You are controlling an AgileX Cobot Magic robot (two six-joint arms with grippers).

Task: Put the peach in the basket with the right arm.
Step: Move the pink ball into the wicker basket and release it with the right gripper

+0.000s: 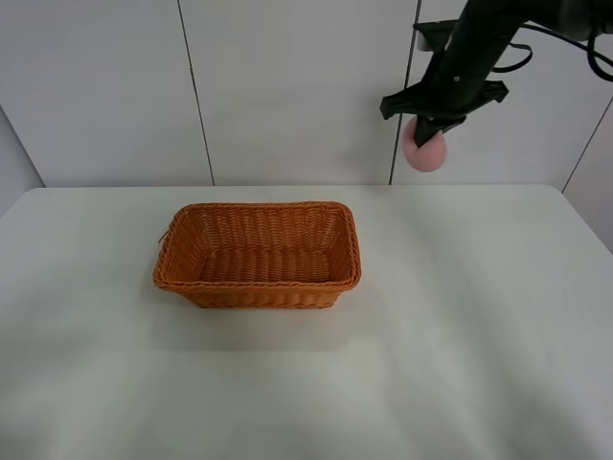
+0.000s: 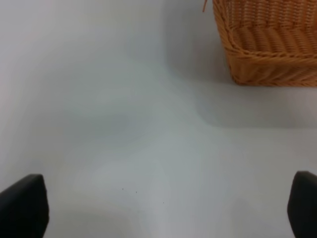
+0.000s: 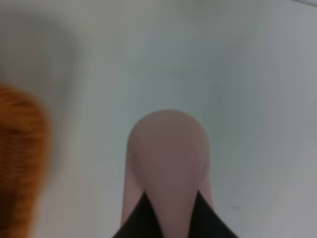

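High above the table at the upper right, my right gripper [image 1: 428, 134] is shut on the pink peach [image 1: 424, 152], which hangs below its black fingers. The right wrist view shows the peach [image 3: 167, 163] close up between the dark fingertips, with a blurred corner of the basket [image 3: 20, 158] at the side. The orange-brown wicker basket [image 1: 259, 254] stands on the white table left of centre, with nothing visible inside. My left gripper [image 2: 168, 206] is open high over bare table; only its two black fingertips [image 2: 25, 206] show, and a corner of the basket [image 2: 270, 44] lies ahead of it.
The white table [image 1: 460, 326] stretches wide around the basket, bounded by a pale panelled wall [image 1: 287, 86] at the back. The left arm is out of the exterior high view.
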